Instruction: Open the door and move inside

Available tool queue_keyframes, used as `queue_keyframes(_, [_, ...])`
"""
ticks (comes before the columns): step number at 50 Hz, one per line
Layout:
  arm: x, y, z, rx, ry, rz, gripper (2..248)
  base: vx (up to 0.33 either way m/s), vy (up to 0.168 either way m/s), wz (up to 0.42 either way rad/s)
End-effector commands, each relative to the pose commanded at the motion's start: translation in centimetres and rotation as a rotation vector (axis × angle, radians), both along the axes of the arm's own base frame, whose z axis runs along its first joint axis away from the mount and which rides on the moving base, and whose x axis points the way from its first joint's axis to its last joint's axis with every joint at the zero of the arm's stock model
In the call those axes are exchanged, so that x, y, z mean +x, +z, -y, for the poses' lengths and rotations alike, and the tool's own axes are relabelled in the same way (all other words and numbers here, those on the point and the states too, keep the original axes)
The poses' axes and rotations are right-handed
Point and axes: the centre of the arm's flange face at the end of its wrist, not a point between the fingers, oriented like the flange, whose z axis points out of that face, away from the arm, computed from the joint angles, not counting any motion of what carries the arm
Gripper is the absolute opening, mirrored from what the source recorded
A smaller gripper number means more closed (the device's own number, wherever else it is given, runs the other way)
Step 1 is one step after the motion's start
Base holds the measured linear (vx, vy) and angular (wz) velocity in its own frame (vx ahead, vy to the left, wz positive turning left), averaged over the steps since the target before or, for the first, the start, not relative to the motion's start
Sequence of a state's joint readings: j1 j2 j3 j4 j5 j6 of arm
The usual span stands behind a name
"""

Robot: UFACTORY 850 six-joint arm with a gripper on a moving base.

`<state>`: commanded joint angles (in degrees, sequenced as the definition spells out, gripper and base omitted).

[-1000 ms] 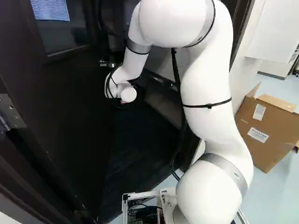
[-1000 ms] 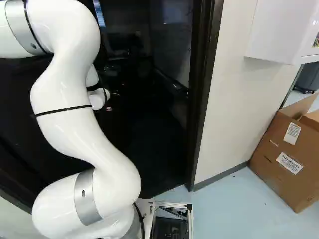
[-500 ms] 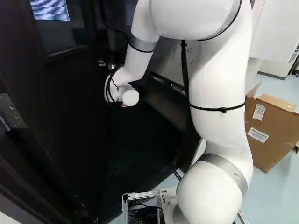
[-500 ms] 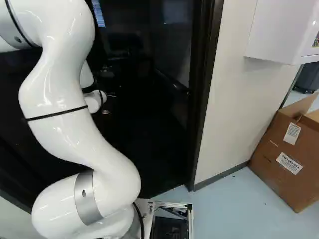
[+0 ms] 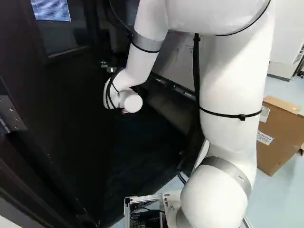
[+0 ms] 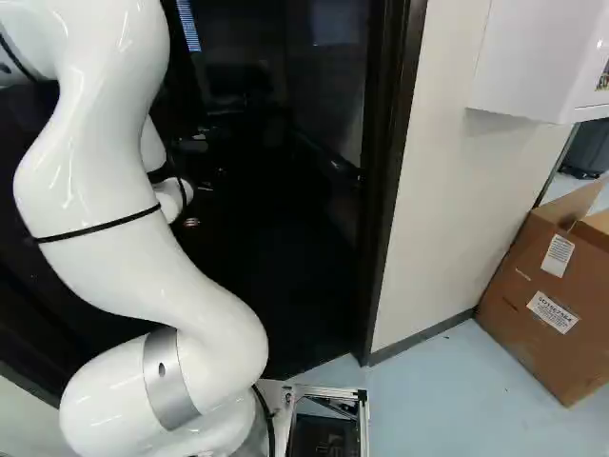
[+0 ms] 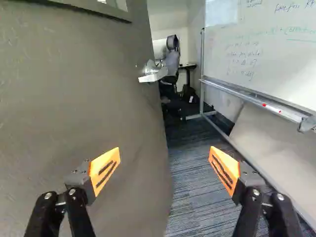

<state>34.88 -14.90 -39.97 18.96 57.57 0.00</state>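
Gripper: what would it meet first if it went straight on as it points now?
Likely the door, near its free edge, ahead of the gripper; how far off is unclear.

White arm [image 5: 237, 80], black cable ties.

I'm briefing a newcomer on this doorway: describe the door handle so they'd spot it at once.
Start with the big open door, the broad panel across from the whiteboard in the wrist view. Near its far edge, ahead of the open gripper, a short silvery lever handle sticks out. It sits on the door, unlike the long metal rail under the whiteboard.
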Motion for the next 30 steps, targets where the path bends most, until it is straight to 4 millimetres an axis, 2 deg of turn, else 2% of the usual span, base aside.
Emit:
queue_keyframes(15, [-0.2, 0.0, -0.6, 0.001, 0.011, 0.000, 247, 0.000, 0.000, 0.000])
queue_keyframes(30, [0.7, -0.1, -1.6, 0.005, 0.015, 0.004, 247, 0.000, 0.000, 0.000])
